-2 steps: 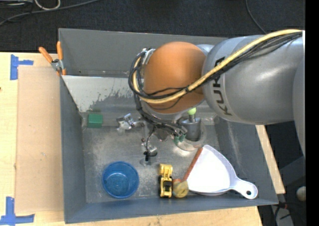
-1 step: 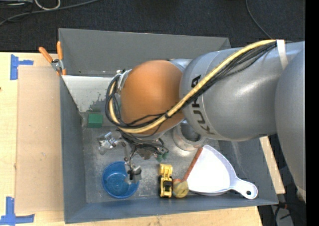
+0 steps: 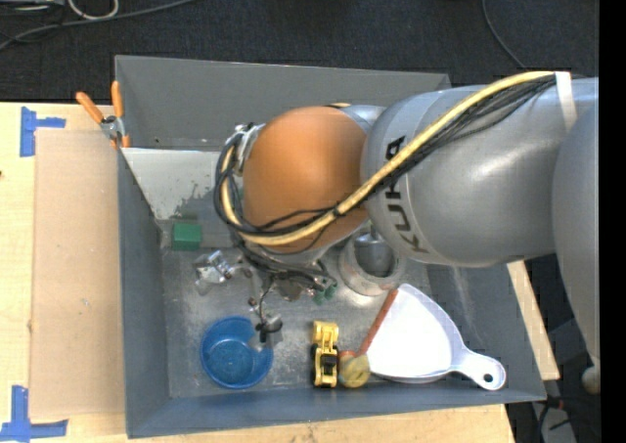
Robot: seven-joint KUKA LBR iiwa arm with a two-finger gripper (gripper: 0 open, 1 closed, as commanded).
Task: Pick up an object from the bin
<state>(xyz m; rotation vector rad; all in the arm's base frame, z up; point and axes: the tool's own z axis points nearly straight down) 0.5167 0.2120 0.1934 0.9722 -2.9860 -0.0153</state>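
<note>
My gripper (image 3: 264,326) hangs below the orange wrist cover in the middle of the bin, its tip just above the right rim of a round blue bowl (image 3: 235,354) at the front left. A yellow toy vehicle (image 3: 326,353) lies to the right of the tip, apart from it. A crumpled silvery piece (image 3: 210,270) lies to the gripper's upper left. Nothing can be seen held.
A green block (image 3: 186,234) sits near the left wall. A white scoop (image 3: 423,341) with a red stick (image 3: 381,321) along its edge fills the front right corner, with a small yellowish ball (image 3: 354,370) by it. A metal cup (image 3: 373,259) stands under the arm.
</note>
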